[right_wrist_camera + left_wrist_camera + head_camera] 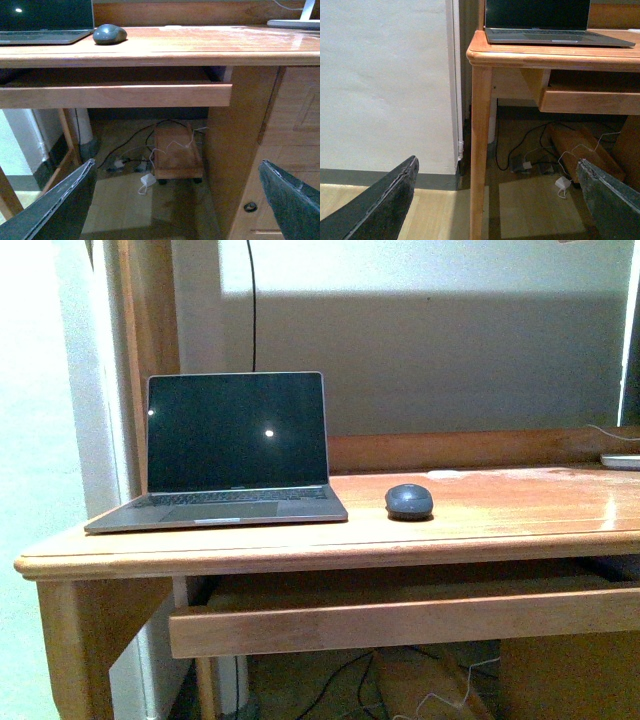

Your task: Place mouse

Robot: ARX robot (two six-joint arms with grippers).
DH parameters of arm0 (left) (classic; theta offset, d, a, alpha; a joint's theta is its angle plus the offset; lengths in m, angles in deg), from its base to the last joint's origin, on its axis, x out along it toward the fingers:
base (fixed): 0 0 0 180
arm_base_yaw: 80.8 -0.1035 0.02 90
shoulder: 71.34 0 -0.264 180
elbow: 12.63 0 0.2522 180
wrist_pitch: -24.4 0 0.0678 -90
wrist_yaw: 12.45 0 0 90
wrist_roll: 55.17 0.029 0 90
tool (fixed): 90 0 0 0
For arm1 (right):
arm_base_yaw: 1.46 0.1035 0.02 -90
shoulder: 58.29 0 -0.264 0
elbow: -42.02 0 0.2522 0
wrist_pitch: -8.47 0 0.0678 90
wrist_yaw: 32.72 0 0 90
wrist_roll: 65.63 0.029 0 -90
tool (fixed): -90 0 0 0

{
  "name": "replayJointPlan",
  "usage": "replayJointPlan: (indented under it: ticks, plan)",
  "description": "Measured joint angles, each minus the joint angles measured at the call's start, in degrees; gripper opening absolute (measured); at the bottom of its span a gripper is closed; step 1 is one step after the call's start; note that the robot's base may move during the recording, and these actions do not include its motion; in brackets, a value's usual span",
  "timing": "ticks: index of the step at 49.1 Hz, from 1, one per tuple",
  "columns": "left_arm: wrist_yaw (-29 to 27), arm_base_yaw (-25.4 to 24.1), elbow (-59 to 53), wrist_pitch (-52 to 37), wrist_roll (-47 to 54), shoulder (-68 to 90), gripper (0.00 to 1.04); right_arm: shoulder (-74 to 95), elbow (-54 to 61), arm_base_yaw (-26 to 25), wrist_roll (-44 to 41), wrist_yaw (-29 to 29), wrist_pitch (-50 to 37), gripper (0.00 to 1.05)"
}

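Note:
The dark grey oval mouse (409,501) lies on the wooden desk (500,525), just right of the open laptop (232,450). It also shows in the right wrist view as the mouse (109,34) near the desk's front edge. Neither arm appears in the front view. My left gripper (497,200) is open, held low below the desk's level, facing the desk's left leg (481,150). My right gripper (175,200) is open too, low in front of the desk, well beneath the mouse. Nothing lies between either pair of fingers.
A pull-out keyboard shelf (400,620) juts out under the desktop. Cables and a white charger (147,181) lie on the floor beside a small wooden trolley (175,155). A drawer cabinet (280,150) stands at the right. A white lamp base (622,460) sits at the desk's far right.

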Motion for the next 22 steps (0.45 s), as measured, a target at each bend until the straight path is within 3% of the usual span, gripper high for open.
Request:
replayJointPlan:
  ticks: [22]
  plan:
    - [0.0,0.0,0.0,0.0,0.0,0.0,0.97,0.0,0.0,0.0,0.0,0.0,0.0,0.97]
